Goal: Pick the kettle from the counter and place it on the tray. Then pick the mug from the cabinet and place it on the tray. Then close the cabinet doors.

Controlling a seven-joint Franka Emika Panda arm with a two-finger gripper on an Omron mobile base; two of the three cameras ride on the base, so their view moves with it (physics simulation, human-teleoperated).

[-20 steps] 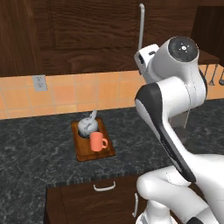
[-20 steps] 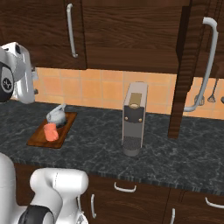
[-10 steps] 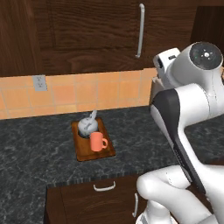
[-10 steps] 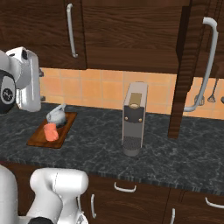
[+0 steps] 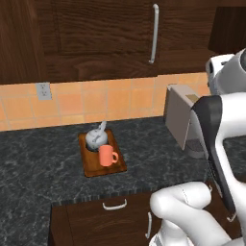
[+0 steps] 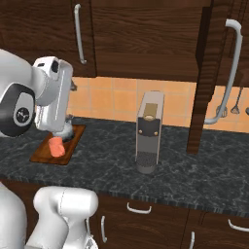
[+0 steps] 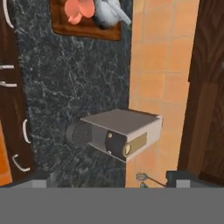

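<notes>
The tray point(image 5: 91, 166) lies on the counter point(image 5: 43, 163) with the silver kettle point(image 5: 96, 138) at its back and the orange mug point(image 5: 106, 156) in front. From above, the hand view has the tray point(image 7: 85, 27), mug point(image 7: 78, 8) and kettle point(image 7: 111, 11) at its top edge. My gripper point(image 7: 111, 178) is open and holds nothing, high over the counter and well right of the tray. One cabinet door point(image 6: 48, 29) is shut. The other door point(image 6: 209, 73) stands open, edge-on, with its bar handle point(image 6: 228, 73) showing.
A boxy grey coffee machine point(image 6: 148, 131) stands on the counter right of the tray, directly below the hand point(image 6: 51, 95). Orange tiles point(image 5: 120, 98) back the counter. Utensils hang at the far right point(image 6: 239, 97). Drawers with light handles point(image 5: 114, 205) run below.
The arm has swung right and its hand has come down a little, away from the tray; the coffee machine is now uncovered in the left base view. Tray, kettle and mug have not moved.
</notes>
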